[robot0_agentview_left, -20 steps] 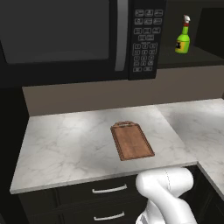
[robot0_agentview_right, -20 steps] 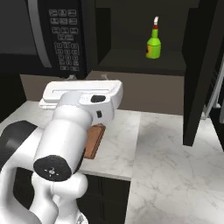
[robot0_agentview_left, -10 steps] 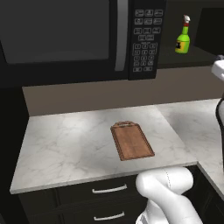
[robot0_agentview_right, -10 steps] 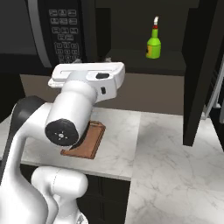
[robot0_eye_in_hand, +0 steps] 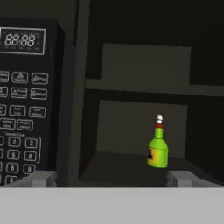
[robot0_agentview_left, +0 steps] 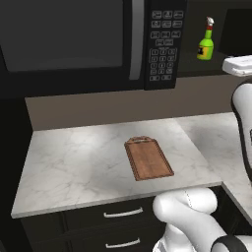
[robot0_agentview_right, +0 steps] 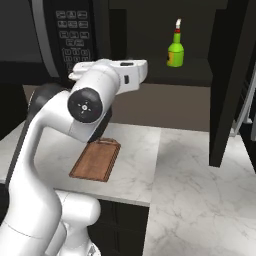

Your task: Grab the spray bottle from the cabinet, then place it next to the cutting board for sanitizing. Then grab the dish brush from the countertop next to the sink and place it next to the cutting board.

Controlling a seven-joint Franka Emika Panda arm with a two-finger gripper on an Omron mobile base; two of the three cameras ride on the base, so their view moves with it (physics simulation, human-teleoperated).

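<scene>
A white marble countertop (robot0_agentview_left: pixel 88 162) is seen under a black microwave (robot0_agentview_left: pixel 88 44), with an open dark cabinet (robot0_eye_in_hand: pixel 144 109) to its right. One spray bottle (robot0_eye_in_hand: pixel 158 148) stands upright on the cabinet shelf, untouched. One cutting board (robot0_agentview_left: pixel 147 158) lies flat on the countertop. The gripper (robot0_eye_in_hand: pixel 111 178) is held wide and empty, aimed at the shelf, well apart from the bottle, apparently for an approach.

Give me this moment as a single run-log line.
phase: approaching cabinet | pincer: open, empty | spray bottle: upright on cabinet shelf, untouched | cutting board: flat on countertop
</scene>
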